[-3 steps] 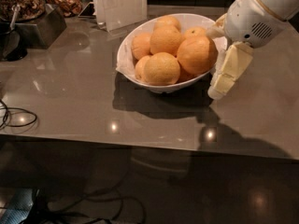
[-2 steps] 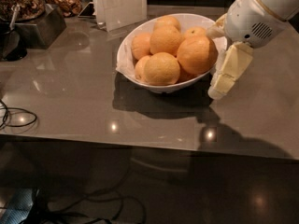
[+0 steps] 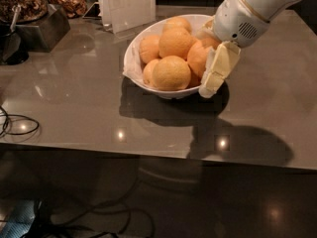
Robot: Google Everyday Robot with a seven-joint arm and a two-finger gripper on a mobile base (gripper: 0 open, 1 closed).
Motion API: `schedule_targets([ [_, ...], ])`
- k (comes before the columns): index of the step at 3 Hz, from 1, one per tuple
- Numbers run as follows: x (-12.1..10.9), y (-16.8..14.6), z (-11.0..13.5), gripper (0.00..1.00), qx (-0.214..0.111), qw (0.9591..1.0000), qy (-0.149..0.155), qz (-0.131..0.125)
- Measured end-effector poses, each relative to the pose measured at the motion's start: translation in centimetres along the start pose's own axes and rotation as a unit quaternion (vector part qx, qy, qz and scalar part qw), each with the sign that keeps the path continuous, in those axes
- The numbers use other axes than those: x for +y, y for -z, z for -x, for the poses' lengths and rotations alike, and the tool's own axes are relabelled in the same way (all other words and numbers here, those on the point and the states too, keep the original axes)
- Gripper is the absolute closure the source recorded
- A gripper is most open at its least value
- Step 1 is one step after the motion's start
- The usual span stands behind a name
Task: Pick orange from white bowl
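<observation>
Several pale fruits (image 3: 171,72) filled the front of the white bowl (image 3: 130,58). At its right rim we saw the gripper (image 3: 218,69), low against the pile. The orange (image 3: 198,58) lay directly left of it, apparently touching and slightly farther back. The gripper was open, not gripping.

**One camera, high up, looking down**

There is only one view. It looks from above and in front, tipped down at the tabletop (image 3: 74,108). It is quite near, so the white bowl (image 3: 130,63) sits big in the upper middle. The near edge of the tabletop crosses low down, with dark floor under it. The gripper (image 3: 213,68) comes in from the top right, at the bowl's right side.
</observation>
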State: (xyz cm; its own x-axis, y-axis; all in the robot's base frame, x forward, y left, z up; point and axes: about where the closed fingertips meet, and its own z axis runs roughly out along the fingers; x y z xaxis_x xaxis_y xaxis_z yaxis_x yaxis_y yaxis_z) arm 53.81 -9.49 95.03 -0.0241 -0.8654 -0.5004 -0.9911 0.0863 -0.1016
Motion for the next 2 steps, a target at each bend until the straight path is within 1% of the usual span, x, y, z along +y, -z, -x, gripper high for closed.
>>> schedule_targets([
  [1, -0.04, -0.05, 0.00, 0.00, 0.000, 1.0000, 0.000, 0.000],
  [2, -0.68, 0.05, -0.29, 0.00, 0.020, 0.9998, 0.007, -0.006],
])
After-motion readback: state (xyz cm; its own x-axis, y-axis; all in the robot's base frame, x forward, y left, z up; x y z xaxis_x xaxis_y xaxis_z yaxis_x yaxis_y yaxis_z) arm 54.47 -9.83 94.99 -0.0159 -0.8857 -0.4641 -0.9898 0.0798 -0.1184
